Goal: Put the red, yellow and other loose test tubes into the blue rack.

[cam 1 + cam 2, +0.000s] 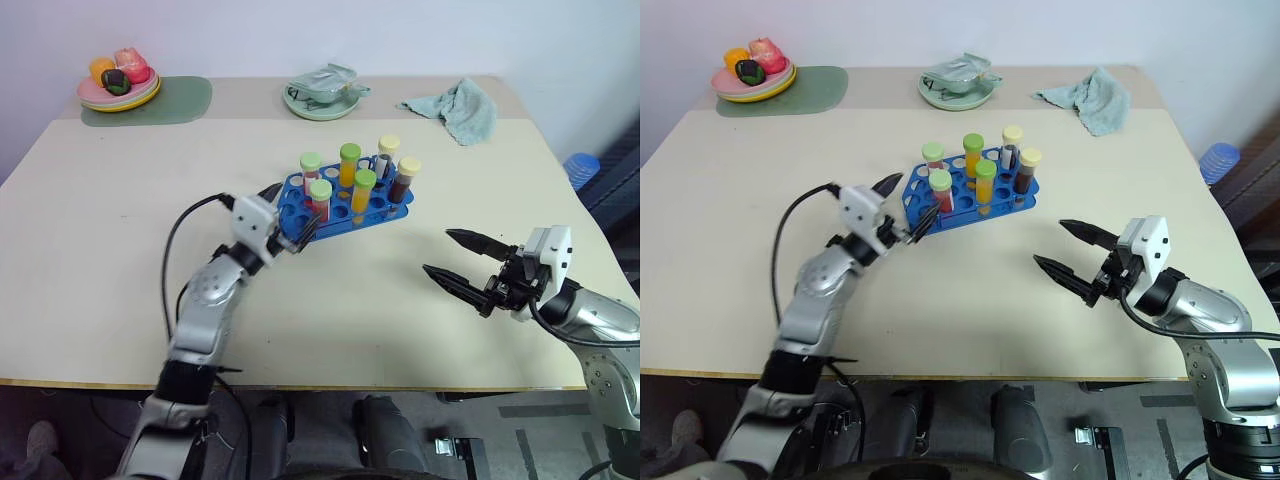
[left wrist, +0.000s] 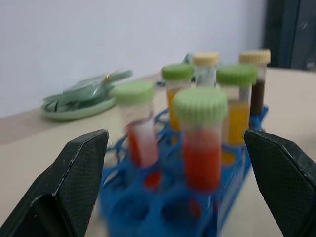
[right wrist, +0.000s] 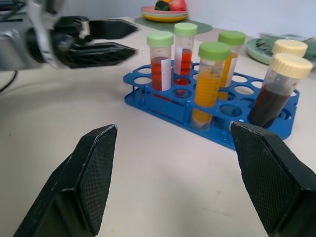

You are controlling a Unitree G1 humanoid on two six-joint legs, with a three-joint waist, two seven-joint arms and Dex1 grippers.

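Six capped tubes stand upright in the blue rack point(image 1: 345, 203), which sits a bit behind the middle of the desk point(image 1: 110, 260), angled to its edges. Red tube point(image 1: 320, 199) with pale green cap is in the rack's near left part; yellow tube point(image 1: 363, 195) with green cap beside it; dark brown tube point(image 1: 403, 181) with cream cap at the right end. Another red, another yellow and a greyish cream-capped tube stand in the row behind. No loose tubes visible on the desk, so I'd judge loading is done or nearly so.

Left gripper point(image 1: 288, 218) hangs at the rack's near left corner, fingers spread wide, nothing between them; left wrist view looks straight at the red tube, consistent with a release there. Right gripper point(image 1: 459, 262) hovers over bare desk toward the near right, well apart from the rack, fingers wide and empty, likely parked out of the way.

Plate of fruit point(image 1: 118, 88) sits on a green mat point(image 1: 180, 100) at the far left corner, green dish point(image 1: 325, 95) at the far edge, cloth point(image 1: 455, 108) far right.
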